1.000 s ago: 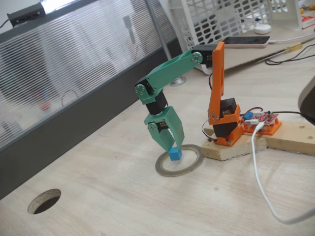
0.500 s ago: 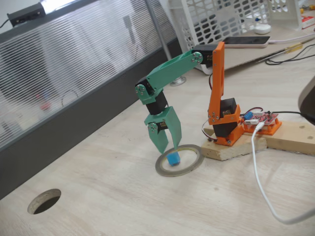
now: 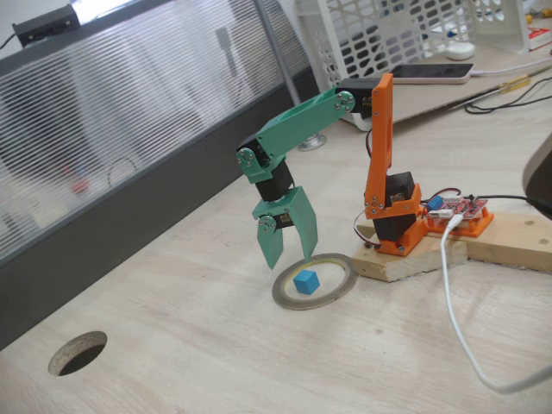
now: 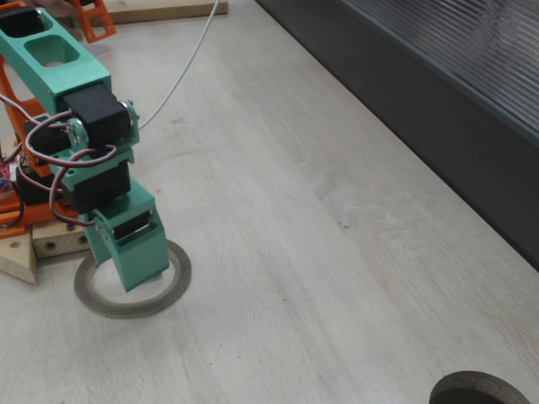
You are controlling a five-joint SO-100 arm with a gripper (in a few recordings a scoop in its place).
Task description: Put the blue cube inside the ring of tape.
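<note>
Released a moment ago, the blue cube (image 3: 304,281) now lies on the surface (image 3: 216,345) inside the ring of tape (image 3: 315,280), where a second earlier it was pinched between the green fingers. Since then the gripper (image 3: 289,257) has opened, and it holds nothing; its two pointed fingers (image 3: 271,246) stand spread apart over the far left part of the ring. In the other fixed view the gripper (image 4: 135,273) hangs straight down over the ring of tape (image 4: 173,290) and hides part of the inside of it. The green forearm slopes down from the orange upright to the wrist, which bends so that the fingers point at the surface.
</note>
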